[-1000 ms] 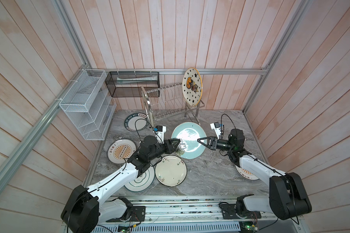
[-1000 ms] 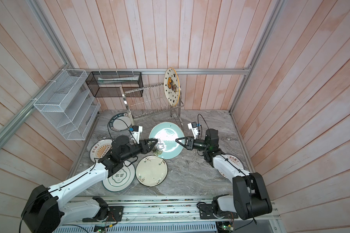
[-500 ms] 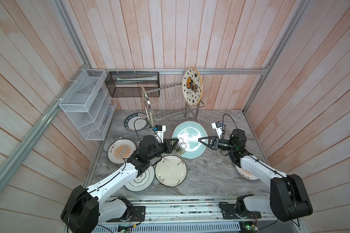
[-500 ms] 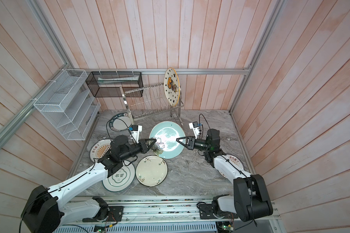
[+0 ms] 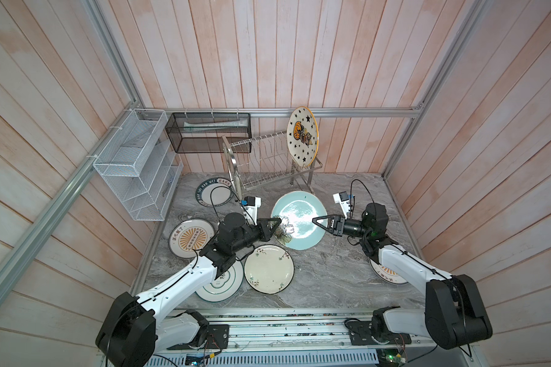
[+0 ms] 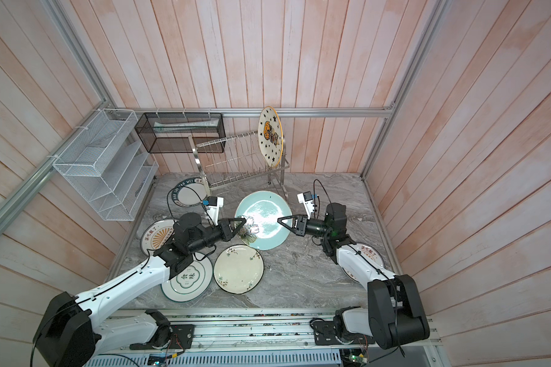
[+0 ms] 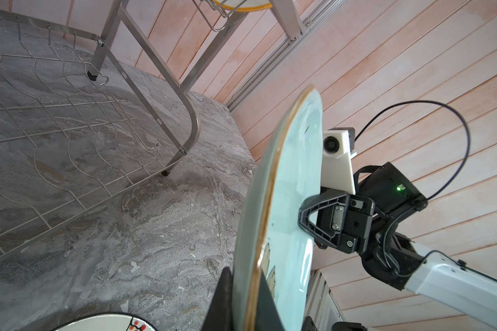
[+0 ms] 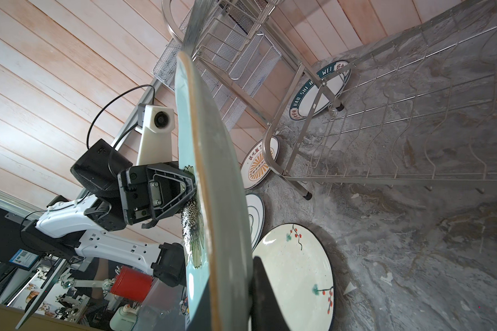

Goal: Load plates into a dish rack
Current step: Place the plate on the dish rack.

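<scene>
Both arms have the pale blue plate (image 5: 299,222) between them, just in front of the dish rack (image 5: 268,159) and raised off the marble table (image 5: 325,279). The left gripper (image 5: 275,224) is clamped on the rim by the painted flower; its wrist view shows a dark finger on either side of the edge. The right gripper (image 5: 316,220) pinches the opposite rim, though from the left wrist only the finger on the glazed face shows — the plate hides the other.

A star plate (image 5: 302,136) stands upright at the right end of the rack's upper tier. The rest lie flat:
- a lettered plate (image 5: 212,193), partly behind the rack's arched end
- a sunburst plate (image 5: 188,238) and a white plate (image 5: 220,286), partly under the left arm
- a cream plate (image 5: 269,268), in plain sight
- a half-hidden plate (image 5: 387,275) under the right arm, its pattern hard to read
</scene>
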